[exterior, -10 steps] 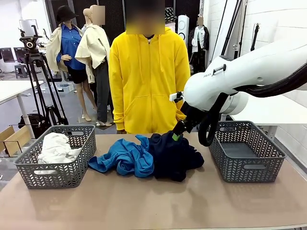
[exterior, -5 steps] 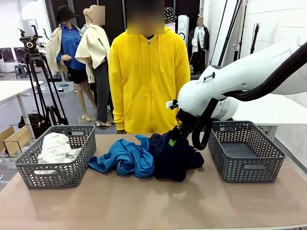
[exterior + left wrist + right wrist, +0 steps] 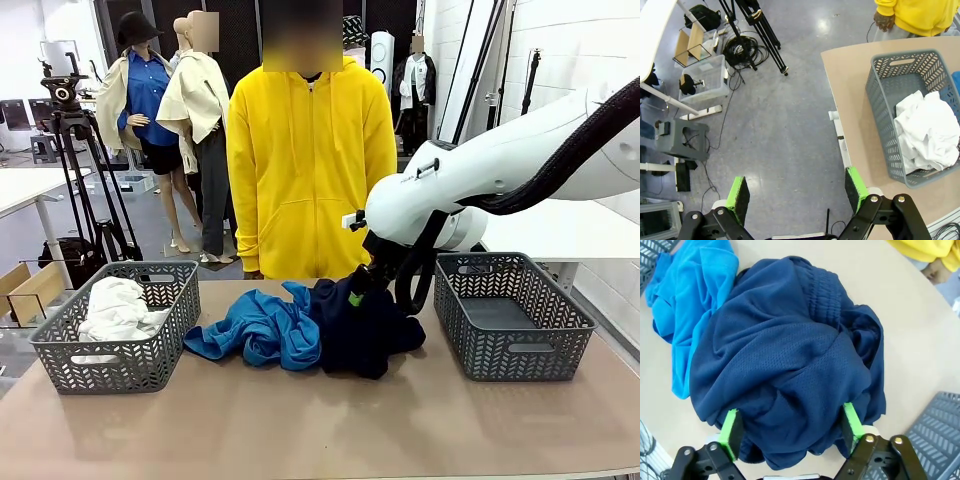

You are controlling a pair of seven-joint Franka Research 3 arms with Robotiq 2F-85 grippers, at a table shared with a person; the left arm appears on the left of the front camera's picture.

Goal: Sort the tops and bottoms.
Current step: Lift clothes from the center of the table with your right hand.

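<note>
Sorting looks partway done, judging by how the cloth lies on the table [image 3: 320,430]. The right arm [image 3: 500,170] sweeps in from the upper right of the front view, its forearm slanting down and left towards the middle, wrist bent so the tool points at the heap.

Two grey baskets stand at either end. The left basket [image 3: 60,350] at lower left holds the white top [image 3: 115,305], so I take that one for tops. The right basket [image 3: 520,355] shows its bare floor and is presumably meant for bottoms.

Between them, at centre frame, the blue top [image 3: 260,330] sprawls against the navy bottoms [image 3: 360,335], touching. I cannot tell whether that dark heap is one garment or two.

The right gripper [image 3: 790,424] sits low over the navy heap, its green pads spread wide on either side of the cloth and not pinching it, which looks like the set-up for a grab.

The left gripper [image 3: 796,192] hangs spread apart over the floor beside the table's edge, holding nothing and apparently parked out of the way.
</note>
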